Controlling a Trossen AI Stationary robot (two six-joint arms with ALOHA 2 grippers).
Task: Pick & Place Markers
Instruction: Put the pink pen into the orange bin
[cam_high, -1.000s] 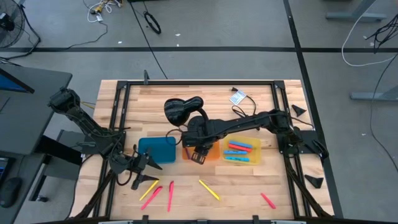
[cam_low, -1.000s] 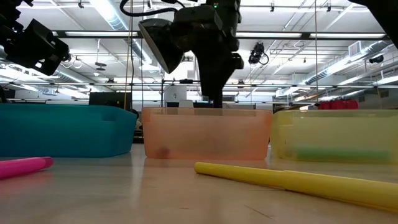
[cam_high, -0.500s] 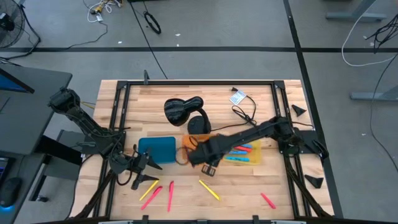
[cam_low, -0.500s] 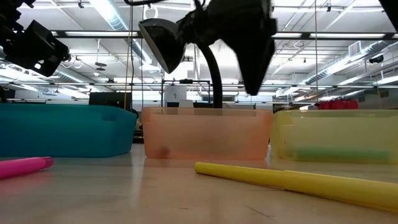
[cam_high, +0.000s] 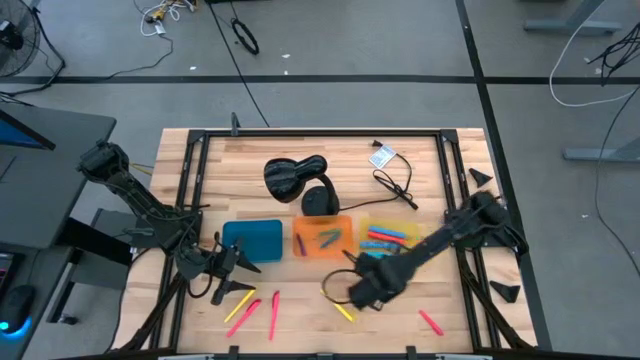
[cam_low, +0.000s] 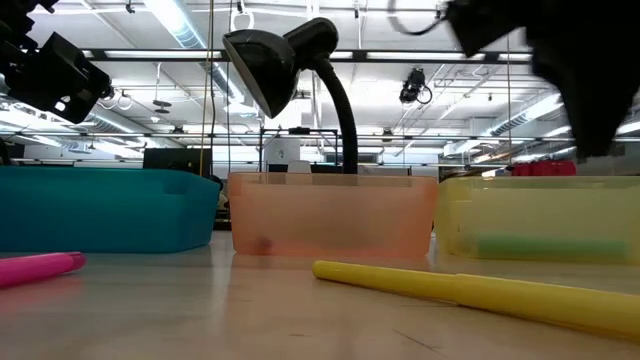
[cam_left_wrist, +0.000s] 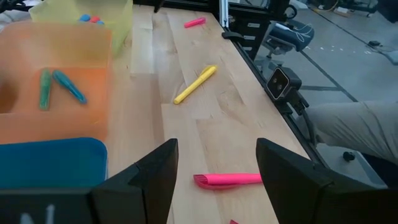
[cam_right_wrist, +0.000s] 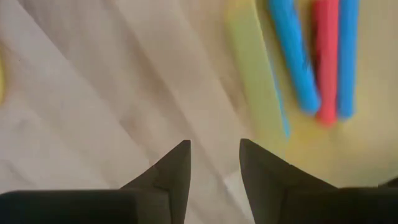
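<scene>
I've swung the right gripper (cam_high: 362, 291) off the orange tray (cam_high: 322, 239), where three markers (cam_left_wrist: 57, 87) lie, to just above the yellow marker (cam_high: 337, 303) on the table, fingers apart and empty; next pick. Left gripper (cam_high: 240, 263) waits spread by the blue tray (cam_high: 252, 240).

Three trays (cam_high: 322, 239) stand side by side across the middle of the table (cam_high: 420, 150), with the lamp (cam_high: 296, 180) just behind the middle one and a cable (cam_high: 395, 185) toward the back right corner. Markers (cam_high: 388, 243) lie in the middle and right trays, more lie loose along the front edge, and one (cam_high: 431, 322) lies near the front right corner. My left fingers (cam_high: 237, 275) sit before the left tray, my right fingers (cam_high: 362, 292) before the right one.
</scene>
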